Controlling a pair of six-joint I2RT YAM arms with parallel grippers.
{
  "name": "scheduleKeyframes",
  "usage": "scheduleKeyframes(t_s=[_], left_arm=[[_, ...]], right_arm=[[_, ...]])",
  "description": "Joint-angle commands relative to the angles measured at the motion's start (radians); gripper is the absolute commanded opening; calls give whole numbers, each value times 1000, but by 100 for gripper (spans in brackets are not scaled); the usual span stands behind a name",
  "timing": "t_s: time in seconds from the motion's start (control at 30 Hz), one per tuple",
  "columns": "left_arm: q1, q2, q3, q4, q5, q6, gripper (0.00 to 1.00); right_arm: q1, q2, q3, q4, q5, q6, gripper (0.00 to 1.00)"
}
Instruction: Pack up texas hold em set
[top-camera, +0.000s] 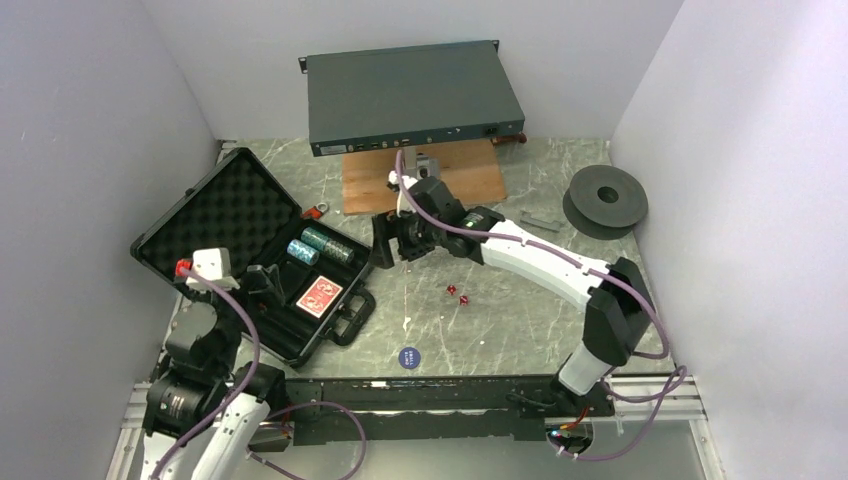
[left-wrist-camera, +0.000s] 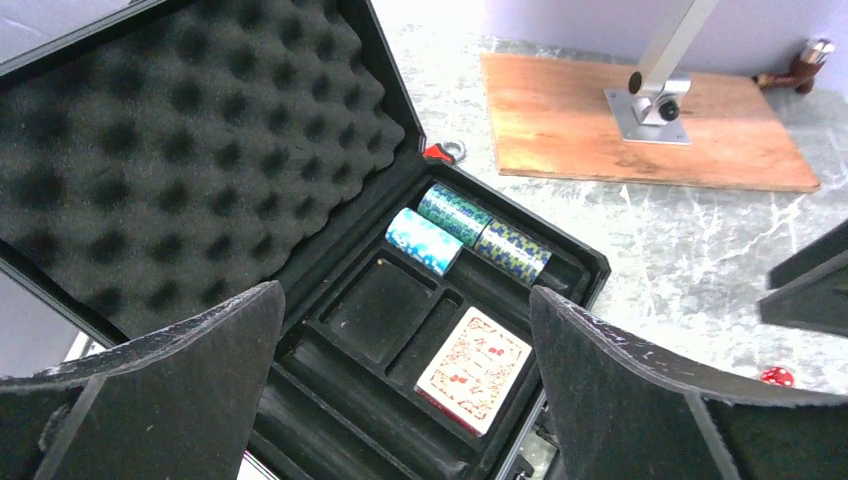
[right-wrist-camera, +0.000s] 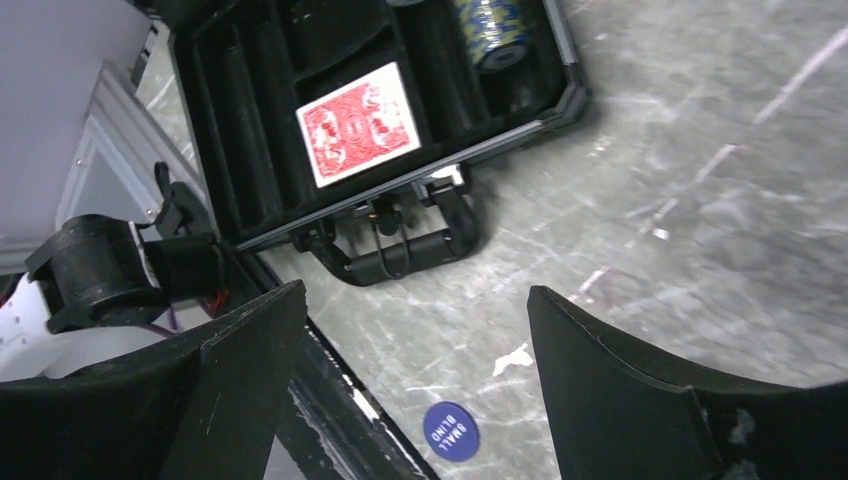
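The briefcase (top-camera: 215, 215) lies open at the left, with chip stacks (top-camera: 322, 247) and card deck (top-camera: 319, 296) in its tray. What look like two red dice (top-camera: 456, 293) and the blue disc (top-camera: 408, 357) lie to its right. The left gripper (left-wrist-camera: 405, 300) and right gripper (right-wrist-camera: 415, 300) both gape wide, empty.

Probably a robotics lab: plain white panels (top-camera: 90, 120) box in a marbled table (top-camera: 520, 320), with cabled arms (top-camera: 540, 262) bolted to its near rail (top-camera: 440, 385).
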Motion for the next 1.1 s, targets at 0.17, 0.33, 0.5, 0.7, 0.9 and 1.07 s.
scheduleKeyframes(t_s=[0.17, 0.33, 0.5, 0.7, 0.9, 1.07], left_arm=[[-3, -167, -71, -37, -48, -53, 93], [-3, -159, -85, -37, -34, -50, 89], [-3, -138, -72, -51, -20, -55, 86], [-2, -183, -73, -59, -74, -76, 79], [-2, -198, -87, -41, -99, -71, 69], [-2, -198, -82, -49, -101, -76, 62]], right_arm=[[123, 149, 106, 154, -97, 79, 84], [177, 237, 169, 189, -124, 86, 67], [200, 326, 231, 205, -157, 107, 47], [209, 415, 277, 244, -221, 132, 26], [211, 497, 339, 247, -257, 142, 3], [212, 541, 366, 259, -276, 153, 0]])
